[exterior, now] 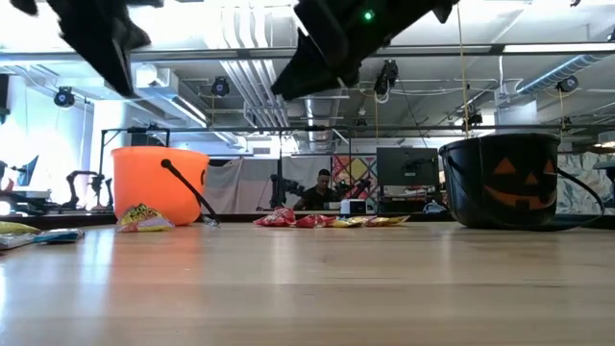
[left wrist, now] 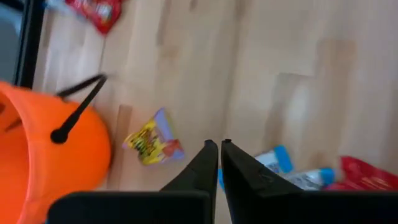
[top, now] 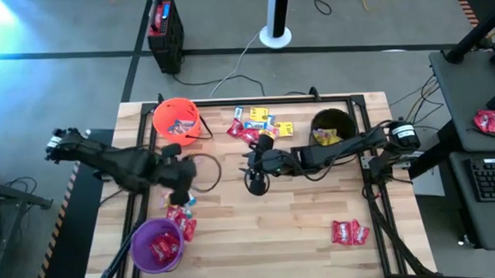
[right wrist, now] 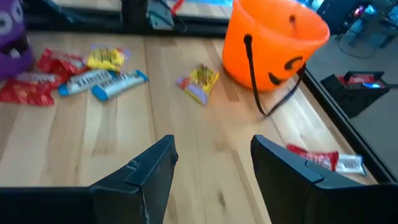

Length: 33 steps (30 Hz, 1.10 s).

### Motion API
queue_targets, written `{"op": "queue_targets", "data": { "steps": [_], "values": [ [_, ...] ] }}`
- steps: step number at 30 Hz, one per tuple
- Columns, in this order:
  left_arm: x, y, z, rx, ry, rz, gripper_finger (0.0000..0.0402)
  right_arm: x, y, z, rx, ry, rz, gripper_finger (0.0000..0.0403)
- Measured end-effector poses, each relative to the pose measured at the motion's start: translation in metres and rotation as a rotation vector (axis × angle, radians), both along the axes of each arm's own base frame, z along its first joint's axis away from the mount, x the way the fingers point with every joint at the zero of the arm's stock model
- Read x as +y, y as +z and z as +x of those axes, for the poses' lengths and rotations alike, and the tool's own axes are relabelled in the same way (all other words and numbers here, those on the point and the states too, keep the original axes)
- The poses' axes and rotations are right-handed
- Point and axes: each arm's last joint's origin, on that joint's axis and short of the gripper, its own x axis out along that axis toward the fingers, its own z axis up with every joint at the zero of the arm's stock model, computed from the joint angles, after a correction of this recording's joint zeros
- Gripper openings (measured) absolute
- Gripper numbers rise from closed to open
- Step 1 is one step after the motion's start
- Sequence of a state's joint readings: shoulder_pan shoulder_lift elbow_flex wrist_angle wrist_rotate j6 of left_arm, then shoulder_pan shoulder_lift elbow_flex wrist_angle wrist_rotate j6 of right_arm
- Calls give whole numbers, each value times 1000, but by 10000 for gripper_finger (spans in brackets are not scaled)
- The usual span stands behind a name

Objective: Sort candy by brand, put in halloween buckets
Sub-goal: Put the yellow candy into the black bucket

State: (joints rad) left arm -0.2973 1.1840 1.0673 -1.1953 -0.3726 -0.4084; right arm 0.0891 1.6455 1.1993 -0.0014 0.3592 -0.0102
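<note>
Bare wood runs across the table's (top: 259, 238) near half — open passage. The orange bucket (top: 176, 119) blocks 11 o'clock, the black bucket (top: 332, 125) 1 o'clock — candy (top: 258, 123) litters between.

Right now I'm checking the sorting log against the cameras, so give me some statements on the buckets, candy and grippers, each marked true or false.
1. The left gripper is shut with no candy between its fingers. True.
2. The right gripper is clamped on a red packet. False: its jaws stand open and hold nothing.
3. The purple bucket holds red packets. True.
4. The orange bucket lies tipped on its side. False: it stands upright.
5. A yellow packet lies on the table beside the orange bucket. True.
</note>
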Motion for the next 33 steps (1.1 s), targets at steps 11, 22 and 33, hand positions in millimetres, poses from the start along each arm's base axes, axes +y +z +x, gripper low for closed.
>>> {"op": "queue_targets", "data": {
  "steps": [11,22,33],
  "values": [
    [39,-51,38,80,271,-67,18,-4,3,-18,52,-63,-44,201],
    [41,-92,56,192,572,-45,97,-10,14,-47,12,-91,-38,201],
    [48,-130,66,326,692,38,187,-11,16,-50,6,-91,-37,201]
  ]
}}
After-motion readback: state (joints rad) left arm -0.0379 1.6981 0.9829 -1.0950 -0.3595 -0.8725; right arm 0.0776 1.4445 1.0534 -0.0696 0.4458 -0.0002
